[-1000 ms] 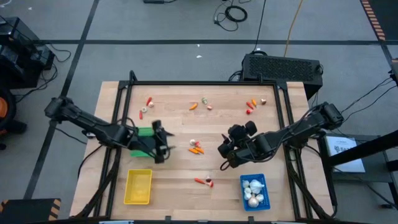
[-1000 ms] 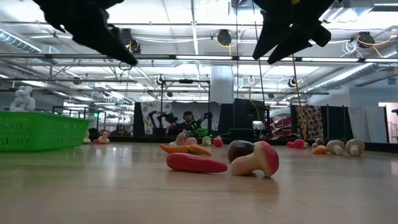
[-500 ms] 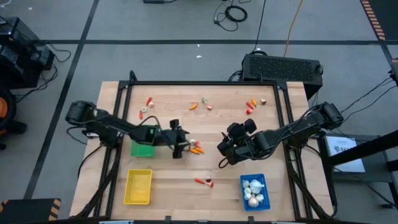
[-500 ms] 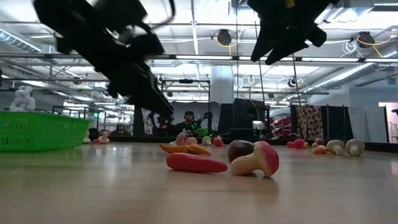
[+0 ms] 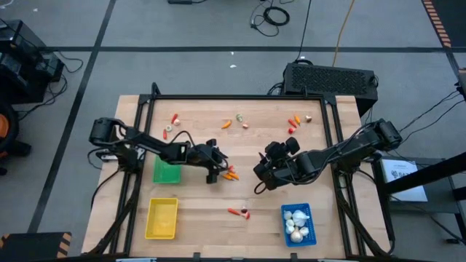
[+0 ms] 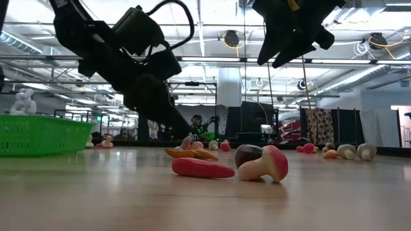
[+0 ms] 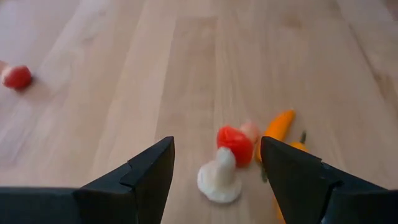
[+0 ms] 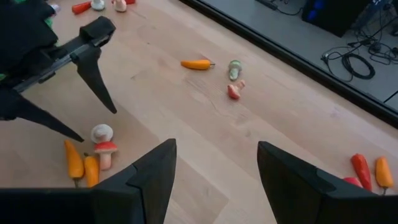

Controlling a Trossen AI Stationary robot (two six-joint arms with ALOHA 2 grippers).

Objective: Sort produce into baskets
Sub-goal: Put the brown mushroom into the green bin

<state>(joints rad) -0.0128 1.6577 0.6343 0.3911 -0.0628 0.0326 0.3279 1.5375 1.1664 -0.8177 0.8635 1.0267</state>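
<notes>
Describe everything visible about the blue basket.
The blue basket is a small, shallow rectangular tray that looks like plastic. It sits flat on the wooden table near the front right corner, long side running front to back. Several white garlic-like bulbs lie inside. No fingers touch it; the right gripper hovers apart from it.

Bare wooden tabletop [image 5: 255, 149] lies open between the two arms. The left gripper [image 5: 215, 166], fingers apart, hangs just beside a tight cluster: white-stemmed red-capped toy mushroom [image 7: 231, 142], white bulb [image 7: 219, 179], orange carrot pieces [image 7: 277, 127]. The green plastic basket [image 5: 167, 172] stands to the left of it.
</notes>
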